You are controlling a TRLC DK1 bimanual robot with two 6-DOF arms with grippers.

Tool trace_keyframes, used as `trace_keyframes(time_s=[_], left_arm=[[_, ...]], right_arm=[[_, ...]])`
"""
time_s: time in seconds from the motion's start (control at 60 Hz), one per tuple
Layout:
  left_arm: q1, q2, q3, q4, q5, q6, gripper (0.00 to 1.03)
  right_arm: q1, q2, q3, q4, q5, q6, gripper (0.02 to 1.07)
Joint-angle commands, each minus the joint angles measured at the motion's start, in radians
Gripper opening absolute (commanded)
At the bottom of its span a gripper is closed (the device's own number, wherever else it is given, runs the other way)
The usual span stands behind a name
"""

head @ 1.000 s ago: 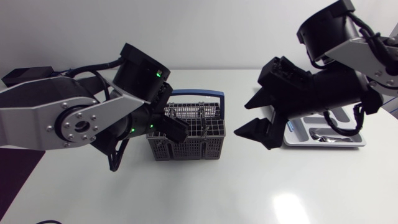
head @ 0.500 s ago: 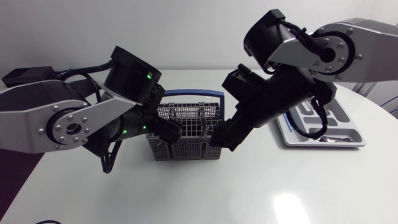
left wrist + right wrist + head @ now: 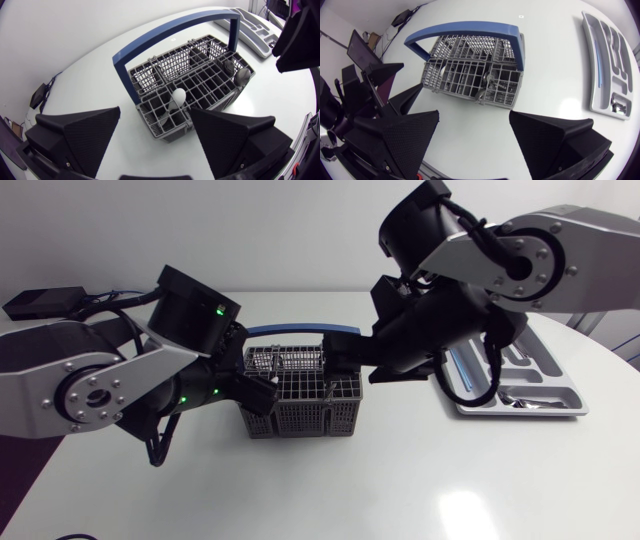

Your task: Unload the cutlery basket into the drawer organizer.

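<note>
The grey cutlery basket (image 3: pixel 300 408) with a blue handle (image 3: pixel 300 330) stands mid-table. A spoon (image 3: pixel 178 96) and other cutlery (image 3: pixel 489 82) stand in its compartments. The left gripper (image 3: pixel 155 135) is close at its left side and the right gripper (image 3: pixel 474 131) near its right. Both have their fingers apart and hold nothing. The drawer organizer (image 3: pixel 520 412) lies well to the basket's right.

Hidden in the head view under the right arm (image 3: pixel 520 260): the drawer organizer (image 3: pixel 560 385) at its end toward the cutlery basket (image 3: pixel 300 395), and one corner of that basket. Largely in plain view there: the left gripper (image 3: pixel 156 112) and the right gripper (image 3: pixel 474 114). Cut off at the left wrist view's edge: most of the right gripper. Too small to name in the right wrist view: the pieces (image 3: pixel 490 82) standing in the basket, the metal item (image 3: pixel 618 106) lying in the organizer.
</note>
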Motion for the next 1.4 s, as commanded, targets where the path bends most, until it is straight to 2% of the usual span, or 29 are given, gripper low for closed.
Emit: trace_keyframes(time_s=[0.0,0.083,0.133,0.217,0.35,0.433,0.55,0.6,0.7,0.783,0.883,1.033,1.1,1.15,1.3,1.383], left_arm=[[0.012,-0.021,-0.029,0.000,0.002,0.001,0.98],[0.018,-0.027,-0.035,0.000,0.002,0.002,0.98],[0.022,-0.031,-0.038,0.000,0.002,0.002,0.98],[0.025,-0.034,-0.046,0.005,0.004,0.002,0.98],[0.028,-0.037,-0.053,0.008,0.004,0.001,0.98],[0.039,-0.037,-0.061,0.011,0.012,0.002,0.98],[0.051,-0.050,-0.087,0.046,0.030,0.010,0.98],[0.051,-0.054,-0.095,0.058,0.031,0.013,0.98],[0.056,-0.056,-0.104,0.072,0.036,0.013,0.98],[0.061,-0.056,-0.112,0.081,0.042,0.013,0.98],[0.067,-0.056,-0.121,0.098,0.053,0.015,0.98],[0.071,-0.056,-0.130,0.106,0.054,0.018,0.98],[0.073,-0.056,-0.132,0.107,0.054,0.018,0.98],[0.073,-0.056,-0.135,0.107,0.054,0.018,0.98],[0.073,-0.056,-0.136,0.109,0.054,0.018,0.98],[0.073,-0.056,-0.136,0.110,0.054,0.018,0.98]], right_arm=[[0.025,0.034,0.026,0.017,0.012,0.118,1.03],[0.035,0.057,0.032,0.008,0.012,0.178,1.03],[0.035,0.062,0.016,0.008,0.005,0.300,1.03],[0.029,0.060,-0.035,0.119,-0.001,0.438,1.02],[0.038,0.100,-0.012,0.108,0.000,0.558,1.01],[0.038,0.137,0.006,0.096,-0.001,0.595,0.96],[0.022,0.212,0.072,-0.018,-0.020,0.610,0.95],[0.021,0.220,0.072,-0.016,-0.026,0.612,0.95],[0.025,0.220,0.071,0.008,-0.018,0.629,0.87],[0.035,0.221,0.082,0.017,0.000,0.632,0.86],[0.036,0.230,0.091,0.040,0.040,0.642,0.70],[0.038,0.253,0.103,0.063,0.085,0.633,0.65],[0.038,0.262,0.109,0.063,0.108,0.630,0.52],[0.041,0.264,0.108,0.071,0.121,0.629,0.46],[0.056,0.267,0.108,0.071,0.134,0.627,0.43],[0.061,0.267,0.106,0.071,0.143,0.624,0.33]])
